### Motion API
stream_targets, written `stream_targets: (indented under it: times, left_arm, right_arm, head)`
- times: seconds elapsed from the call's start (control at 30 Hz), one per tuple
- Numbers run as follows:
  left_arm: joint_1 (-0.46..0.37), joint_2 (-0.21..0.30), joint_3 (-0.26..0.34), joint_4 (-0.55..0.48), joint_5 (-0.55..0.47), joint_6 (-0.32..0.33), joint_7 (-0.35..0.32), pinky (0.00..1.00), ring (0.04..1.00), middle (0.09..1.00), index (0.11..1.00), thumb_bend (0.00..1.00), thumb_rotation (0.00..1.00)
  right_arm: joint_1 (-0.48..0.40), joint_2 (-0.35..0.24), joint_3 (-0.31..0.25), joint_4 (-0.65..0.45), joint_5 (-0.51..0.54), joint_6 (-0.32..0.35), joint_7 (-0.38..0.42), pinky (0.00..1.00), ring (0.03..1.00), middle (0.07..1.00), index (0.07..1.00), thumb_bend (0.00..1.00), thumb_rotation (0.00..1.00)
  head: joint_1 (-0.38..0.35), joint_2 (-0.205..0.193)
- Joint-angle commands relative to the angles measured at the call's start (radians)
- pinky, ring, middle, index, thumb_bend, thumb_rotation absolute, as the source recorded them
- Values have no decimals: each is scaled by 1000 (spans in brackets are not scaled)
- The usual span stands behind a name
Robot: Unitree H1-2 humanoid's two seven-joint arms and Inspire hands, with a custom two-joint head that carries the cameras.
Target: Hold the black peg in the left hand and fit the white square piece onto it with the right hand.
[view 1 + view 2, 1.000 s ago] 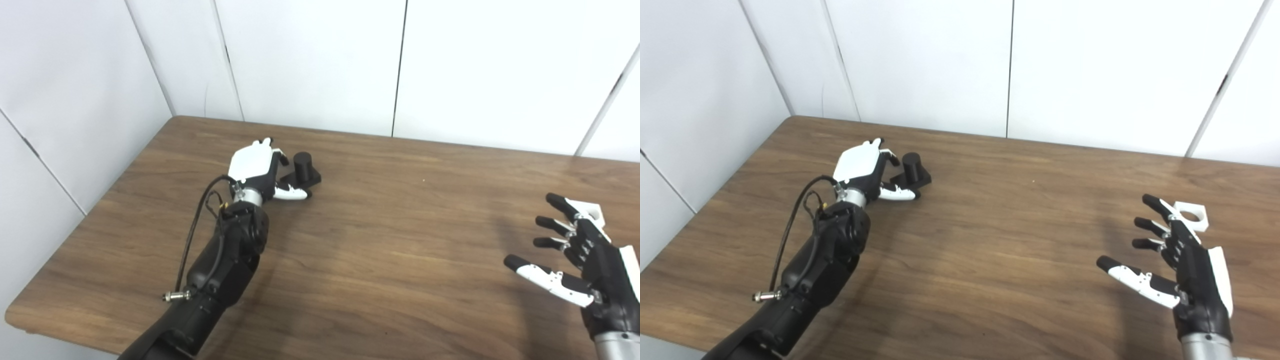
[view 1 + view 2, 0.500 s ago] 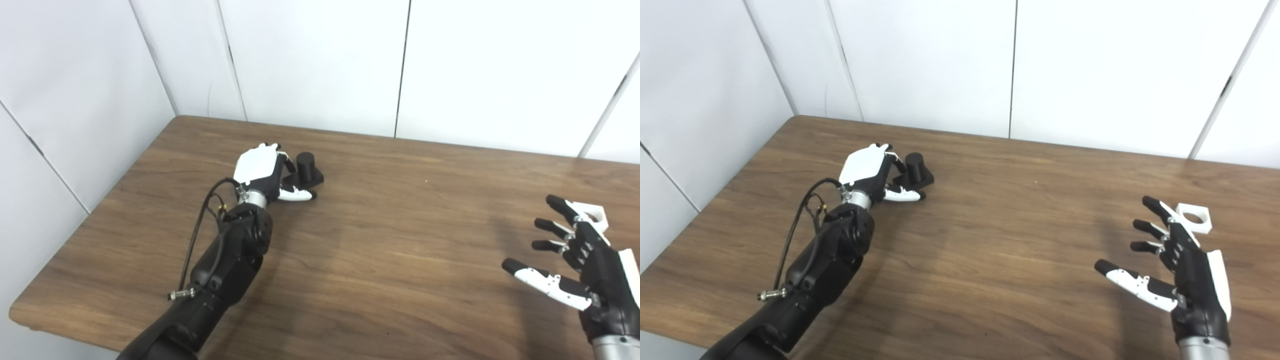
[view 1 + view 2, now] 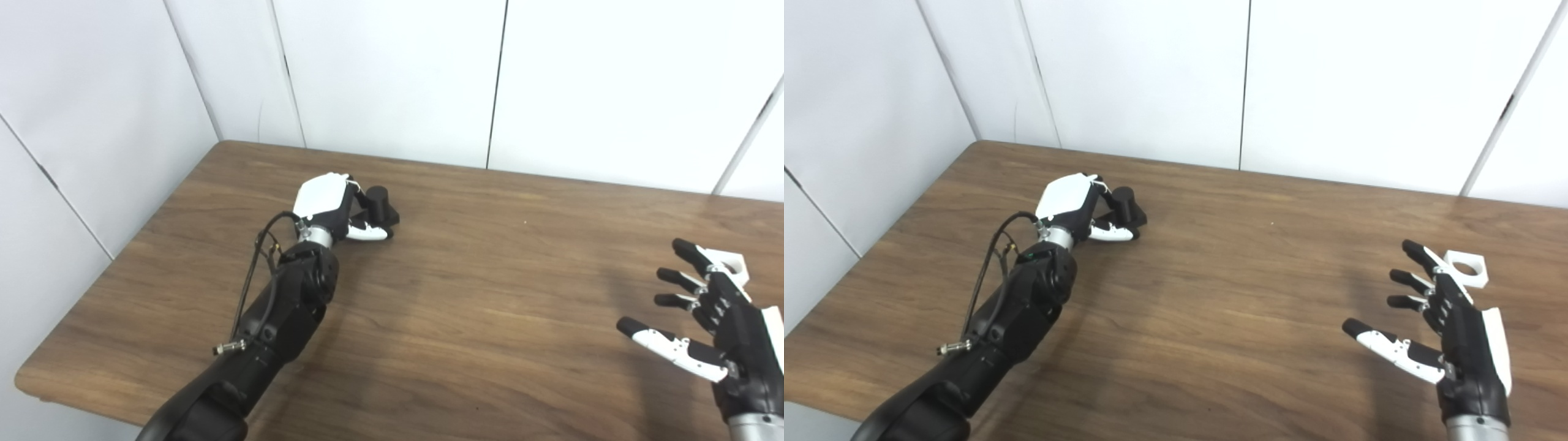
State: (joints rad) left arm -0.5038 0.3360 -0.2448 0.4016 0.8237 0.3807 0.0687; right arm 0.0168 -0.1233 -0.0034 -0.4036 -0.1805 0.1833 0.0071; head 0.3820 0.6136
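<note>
- Resting on the wooden table (image 3: 465, 294) near its far left corner, one black peg (image 3: 381, 205) stands upright on its square base.
- One left hand (image 3: 331, 208) curls its fingers around that peg; whether the grip has fully closed cannot be told.
- One right hand (image 3: 1448, 324) hovers with fingers spread wide, holding nothing.
- One white square piece (image 3: 1467, 267), with a round hole, lies just beyond its fingertips.
- No writing or labels can be read.

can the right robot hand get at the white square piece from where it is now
Probably yes. The right robot hand is open, fingers spread, just short of the white square piece, which lies flat on the table beyond its fingertips. Nothing stands between them; the left robot hand is far off at the black peg.
</note>
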Motion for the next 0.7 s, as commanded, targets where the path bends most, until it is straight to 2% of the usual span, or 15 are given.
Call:
stream_targets:
  times: [0.0, 0.03, 0.07, 0.13, 0.23, 0.47, 0.67]
  left_arm:
    - [-17, 23, -13, 33, 2, 1, -3, 936, 964, 904, 547, 702, 300]
    - [-18, 23, -14, 35, -2, -1, -1, 936, 964, 904, 545, 695, 291]
    - [-18, 23, -14, 37, -4, -4, 2, 938, 965, 906, 519, 605, 189]
    - [-18, 24, -17, 38, -9, -7, 5, 937, 963, 904, 496, 529, 105]
    - [-16, 27, -20, 34, -23, -7, 4, 939, 962, 901, 490, 512, 87]
    - [-9, 36, -23, 24, -40, -13, -1, 871, 935, 884, 488, 511, 86]
    - [-1, 47, -29, 8, -48, -36, -2, 867, 922, 873, 488, 512, 83]
  right_arm:
    - [-22, 1, -4, -42, -3, -15, -2, 619, 763, 882, 835, 687, 80]
    - [-22, 1, -4, -42, -3, -16, -2, 615, 760, 879, 834, 685, 82]
    - [-22, 1, -4, -43, -4, -14, -1, 615, 761, 880, 835, 681, 76]
    - [-21, 4, -3, -49, -1, -8, 0, 625, 766, 883, 835, 674, 74]
    - [-20, 5, -2, -52, 2, -8, 1, 635, 772, 886, 838, 670, 69]
    - [-20, 3, 0, -47, -6, -15, -1, 632, 776, 887, 841, 688, 9]
    - [-24, 3, 1, -48, 0, -11, 3, 644, 787, 898, 847, 682, 14]
  head:
    - [1, 0]
    - [2, 1]
    - [2, 0]
    - [3, 0]
    - [3, 2]
    - [3, 4]
    - [1, 7]
